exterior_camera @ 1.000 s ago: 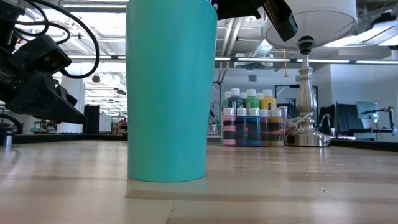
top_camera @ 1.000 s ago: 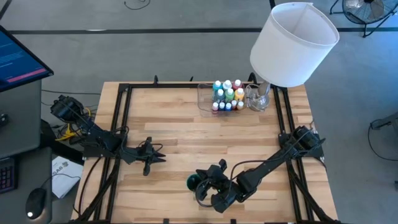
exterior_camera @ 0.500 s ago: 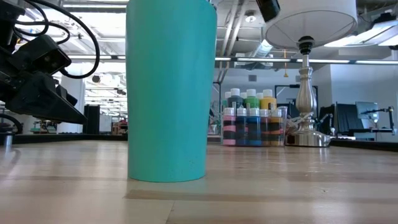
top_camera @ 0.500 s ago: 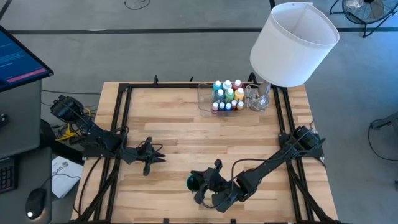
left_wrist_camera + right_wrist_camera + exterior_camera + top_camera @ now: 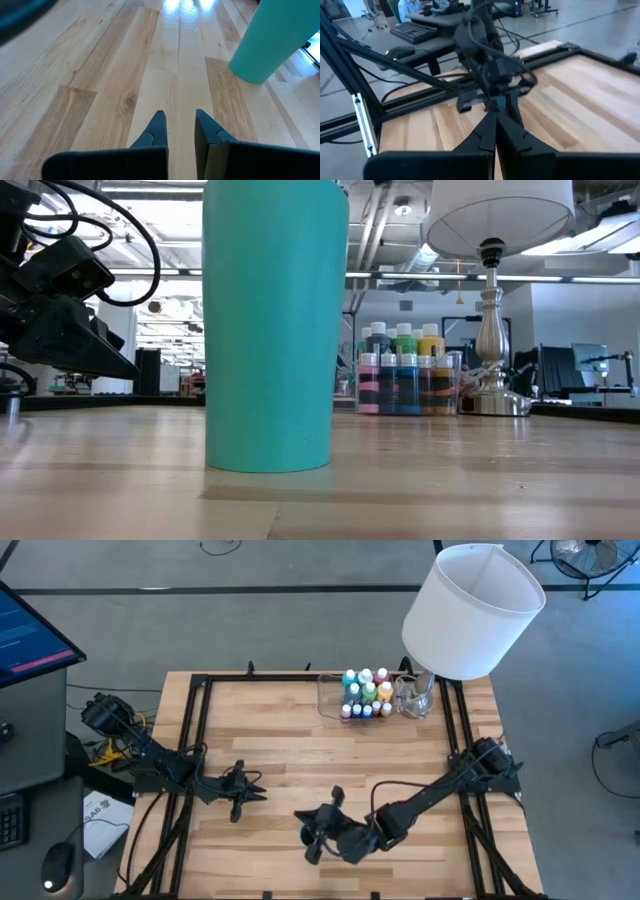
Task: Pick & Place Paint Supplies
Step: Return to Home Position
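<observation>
Since the paint bottles point(image 5: 365, 692) are gathered in the clear bin point(image 5: 326, 700) at the far right of the surface point(image 5: 280, 740), only the return home is judged to remain. The right gripper point(image 5: 495, 116), fingers pressed together and empty, is held above the green cup point(image 5: 275, 330) at the near middle; a clean retreat rightward is called for. The left gripper point(image 5: 179, 116), fingers slightly parted, is parked near left.
</observation>
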Controlling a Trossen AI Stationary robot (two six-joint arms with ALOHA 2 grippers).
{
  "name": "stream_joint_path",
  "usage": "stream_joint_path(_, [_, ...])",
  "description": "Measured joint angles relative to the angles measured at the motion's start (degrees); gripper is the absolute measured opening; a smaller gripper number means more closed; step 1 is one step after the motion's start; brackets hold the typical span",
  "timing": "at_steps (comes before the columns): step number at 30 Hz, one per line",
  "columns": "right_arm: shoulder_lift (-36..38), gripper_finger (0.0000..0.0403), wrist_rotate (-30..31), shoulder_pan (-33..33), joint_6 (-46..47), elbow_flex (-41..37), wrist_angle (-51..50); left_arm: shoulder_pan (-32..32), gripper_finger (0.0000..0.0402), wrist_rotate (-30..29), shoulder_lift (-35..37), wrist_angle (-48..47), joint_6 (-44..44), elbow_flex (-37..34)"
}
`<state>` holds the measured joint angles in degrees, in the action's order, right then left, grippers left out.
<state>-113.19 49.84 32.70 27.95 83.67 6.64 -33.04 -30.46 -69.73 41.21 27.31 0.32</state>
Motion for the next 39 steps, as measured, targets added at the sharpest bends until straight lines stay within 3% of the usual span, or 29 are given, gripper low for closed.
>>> stream_joint_path(9, [0.07,0.0000,-1.40,-1.33,-9.74,3.81,-0.40,-0.43,0.0000,0.06,0.00,-0.02,0.15,0.00])
stream_joint_path(11, [0.07,0.0000,-5.84,-2.24,-14.16,4.77,-0.22,-0.66,0.0000,0.22,0.00,-0.02,0.31,0.00])
stream_joint_path(15, [0.07,0.0000,-20.95,-4.38,-22.85,5.59,2.98,-0.67,0.0000,0.22,0.00,0.11,0.59,-0.01])
stream_joint_path(18, [0.10,0.0000,-23.29,-5.72,-23.87,5.03,4.01,-0.67,0.0000,-0.12,0.00,0.13,0.59,-0.02])
stream_joint_path(23, [0.89,0.0000,-22.23,-8.82,-25.44,0.61,3.59,-0.66,0.0000,-2.97,0.00,0.20,0.15,0.00])
stream_joint_path(27, [6.97,0.0000,-23.43,-12.14,-29.08,-3.68,8.87,-0.56,0.0000,-6.04,-0.02,0.39,-0.31,0.00])
stream_joint_path(33, [10.82,0.0000,-41.67,-20.69,-29.61,-16.25,25.81,2.81,0.0000,-8.43,-0.02,2.46,-3.32,0.00])
stream_joint_path(39, [17.49,0.0000,-44.33,-28.48,-30.25,-25.89,30.39,8.69,0.0000,-7.71,-0.02,5.73,-6.73,0.00])
